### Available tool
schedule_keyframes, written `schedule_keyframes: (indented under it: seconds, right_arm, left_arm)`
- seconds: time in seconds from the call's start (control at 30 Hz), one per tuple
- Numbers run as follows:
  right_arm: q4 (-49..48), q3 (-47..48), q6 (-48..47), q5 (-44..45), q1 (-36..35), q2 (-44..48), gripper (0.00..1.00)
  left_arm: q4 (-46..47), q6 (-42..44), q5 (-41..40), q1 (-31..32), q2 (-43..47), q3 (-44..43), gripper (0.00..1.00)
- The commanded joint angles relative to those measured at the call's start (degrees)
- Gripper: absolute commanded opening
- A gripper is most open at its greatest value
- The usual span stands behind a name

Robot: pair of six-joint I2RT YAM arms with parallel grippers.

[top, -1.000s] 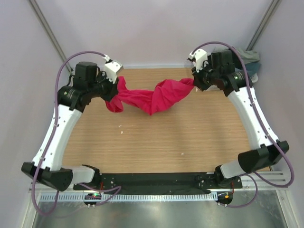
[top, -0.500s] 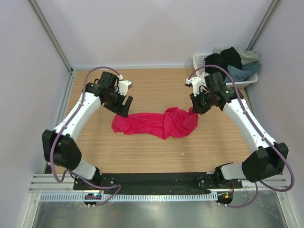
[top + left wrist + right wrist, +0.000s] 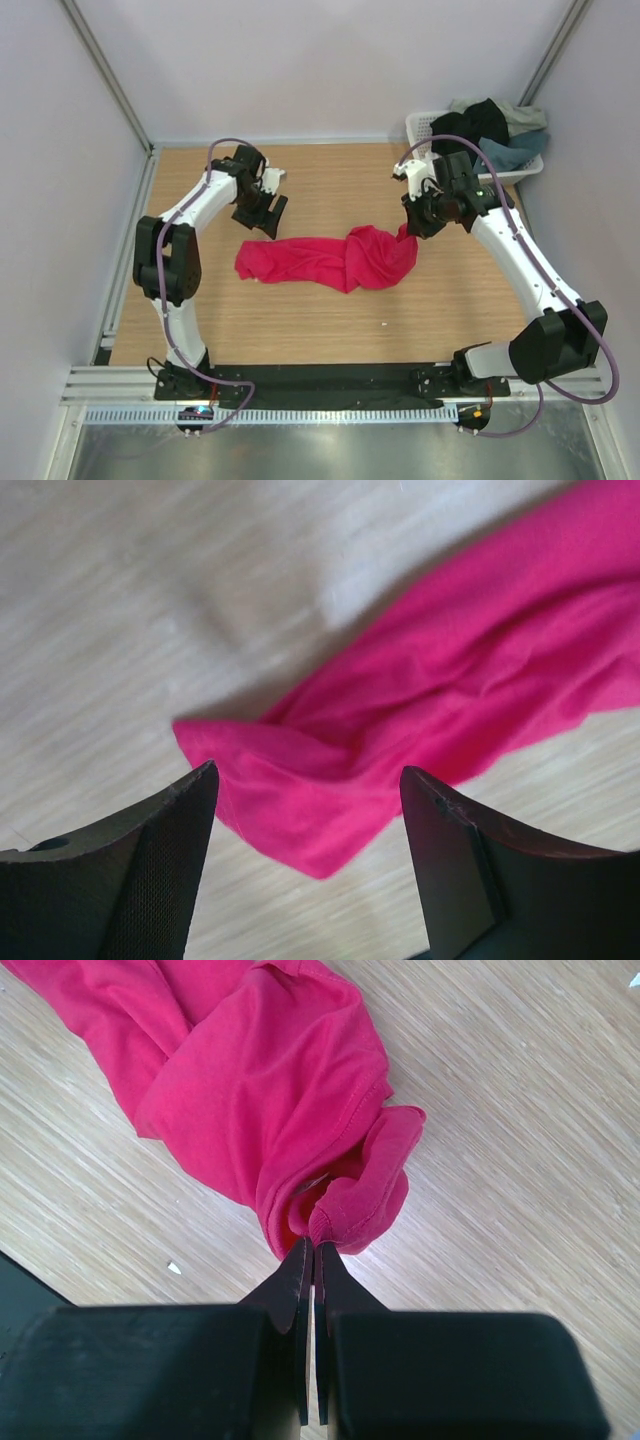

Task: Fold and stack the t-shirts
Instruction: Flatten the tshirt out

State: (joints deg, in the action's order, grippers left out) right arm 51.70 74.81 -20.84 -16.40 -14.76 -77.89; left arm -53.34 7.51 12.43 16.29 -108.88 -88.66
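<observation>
Right pincer (image 3: 407,233) is clamped together on a bunched, stitched edge of the crimson-pink t-shirt (image 3: 322,258), at the end of the cloth nearest the white lattice basket (image 3: 418,127). In its wrist view the two dark fingers (image 3: 292,1295) press flat against each other, with a small roll of the shirt (image 3: 260,1080) caught at their tips (image 3: 313,1250). From that end the shirt lies as a long, crumpled, twisted band on the wooden table (image 3: 330,325), running away from the basket. Left pincer (image 3: 268,215) hangs with its fingers (image 3: 160,860) spread wide apart, holding nothing, just beyond the shirt's end farthest from the basket. Its blurred wrist view shows a pointed corner of the pink cloth (image 3: 450,700) lying on the table beneath the gap (image 3: 308,773). Inside the basket, a black t-shirt (image 3: 480,118), a slate-blue t-shirt (image 3: 510,152) and a pale grey-green t-shirt (image 3: 526,116) are heaped together, spilling over its rim.
</observation>
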Motion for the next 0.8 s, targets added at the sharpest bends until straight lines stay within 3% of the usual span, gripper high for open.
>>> schedule_keyframes:
  seconds: [0.0, 0.2, 0.77]
  right_arm:
    - [-1.78, -0.54, 0.19, 0.32, 0.96, 1.16, 0.01]
    - [-2.04, -0.89, 0.1, 0.32, 1.49, 0.81, 0.02]
    - [-2.92, -1.59, -0.34, 0.58, 1.84, -0.51, 0.01]
  left_arm:
    - [2.01, -0.04, 0.05, -0.74, -2.82, -5.11, 0.74]
    - [1.14, -1.0, 1.11, -0.65, -9.33, -9.6, 0.72]
    - [-1.32, 0.49, 3.22, -0.74, -13.2, -6.88, 0.61]
